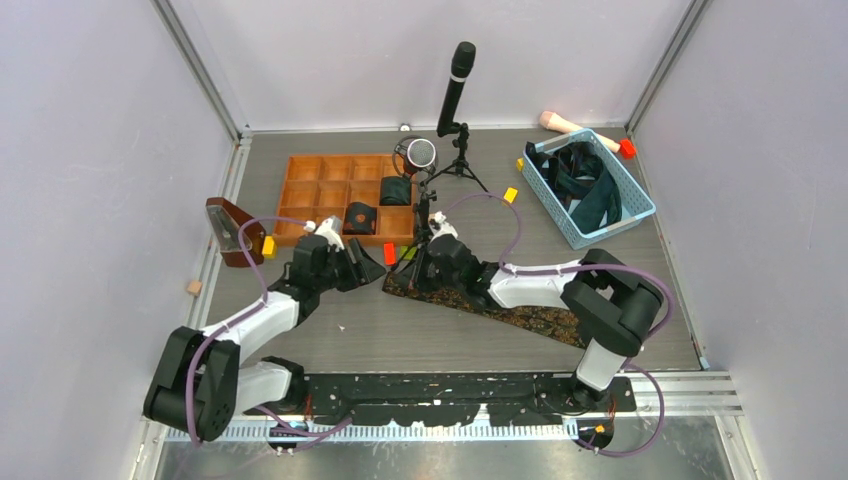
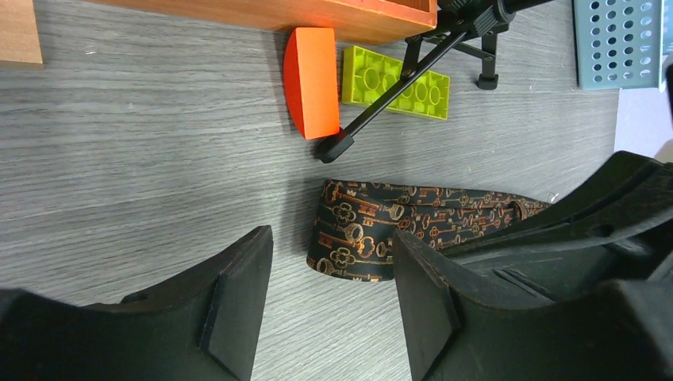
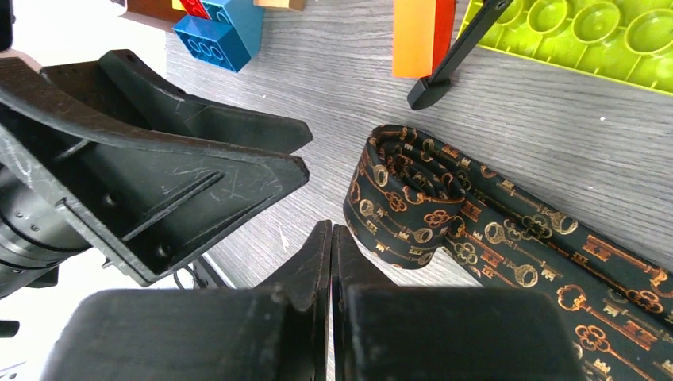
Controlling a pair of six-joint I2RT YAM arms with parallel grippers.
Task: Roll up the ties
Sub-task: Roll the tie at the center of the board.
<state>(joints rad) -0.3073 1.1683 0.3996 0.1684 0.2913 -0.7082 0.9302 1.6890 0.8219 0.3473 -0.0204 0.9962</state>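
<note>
A black tie with gold key print point(image 1: 500, 305) lies flat across the table's middle, its left end curled into a small loose roll point(image 2: 357, 230), which also shows in the right wrist view point(image 3: 405, 190). My left gripper point(image 1: 365, 265) is open and empty, its jaws just left of the roll point(image 2: 329, 246). My right gripper point(image 1: 425, 265) is shut on nothing, its tips point(image 3: 331, 230) close beside the roll. Two dark rolled ties point(image 1: 360, 216) point(image 1: 396, 190) sit in compartments of the wooden tray point(image 1: 315, 185). More dark and teal ties point(image 1: 585, 185) lie piled in the blue basket point(image 1: 630, 215).
A microphone tripod point(image 1: 455, 100) and a second microphone point(image 1: 420, 155) stand behind the roll, one tripod leg point(image 2: 381, 103) reaching near it. An orange block point(image 2: 311, 79) and a green brick plate point(image 2: 397, 79) lie by the tray. A brown object point(image 1: 228, 230) sits at the left edge.
</note>
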